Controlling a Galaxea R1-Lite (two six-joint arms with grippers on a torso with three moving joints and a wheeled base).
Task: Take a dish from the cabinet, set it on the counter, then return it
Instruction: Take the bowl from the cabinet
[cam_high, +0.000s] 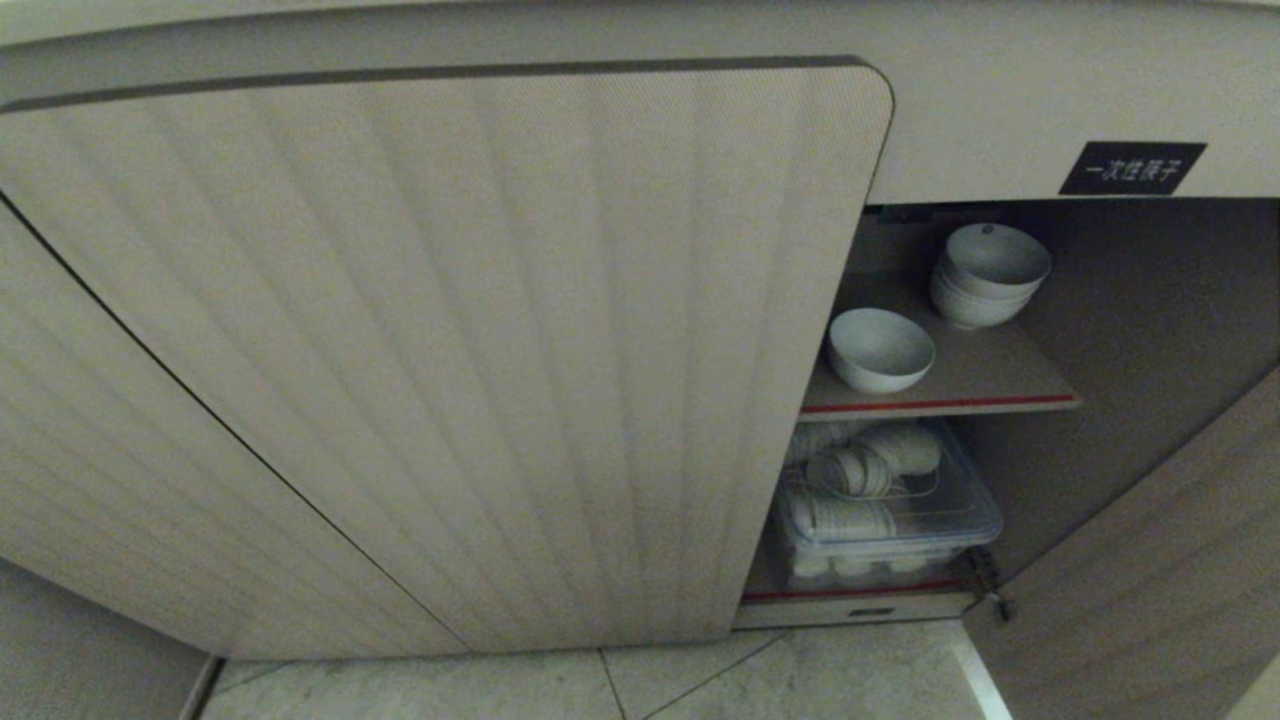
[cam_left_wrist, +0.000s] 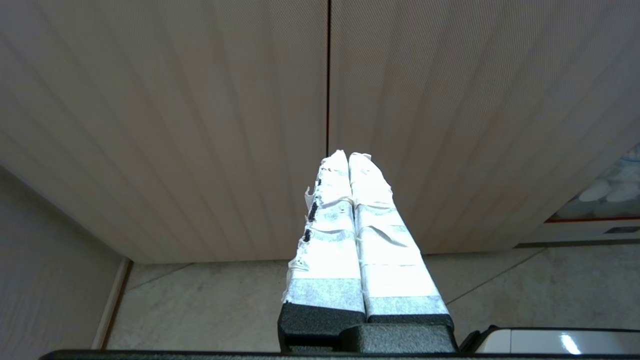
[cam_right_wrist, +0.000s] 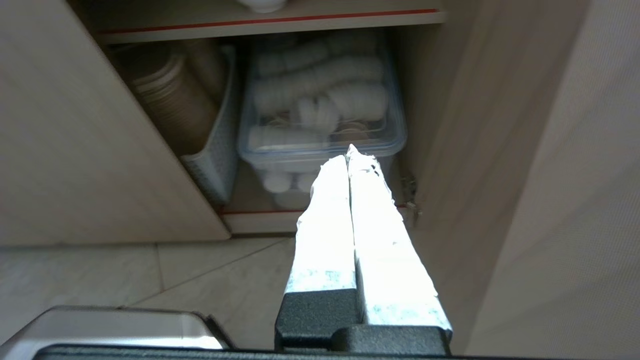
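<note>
We face the low beige cabinet (cam_high: 440, 340) with vertically ribbed doors, its right-hand compartment standing open beneath a small black label with white characters (cam_high: 1132, 168). On the upper shelf with the red-edged front (cam_high: 940, 404), the small glossy white round bowl (cam_high: 880, 349) sits upright, mouth up, near the shelf's front edge and towards its left end; being round, it has no long axis in plan, only the vertical one through its foot and rim. A stack of similar white bowls (cam_high: 988, 274) stands behind it, towards the shelf's back right, apart from it. Below the shelf sits a clear plastic lidded box of white cups (cam_high: 885, 505). Our right gripper (cam_right_wrist: 348, 152), its white-taped fingers pressed together and holding nothing, points into the lower compartment at that clear box, so we judge the bowl lies above and beyond it, up over the red-edged shelf. Our left gripper (cam_left_wrist: 347, 156), likewise closed and empty, faces the seam between the shut ribbed doors, away from the opening. The right arm is plainly the nearer one, and we reckon it must rise and spread its fingers to take the bowl's rim.
</note>
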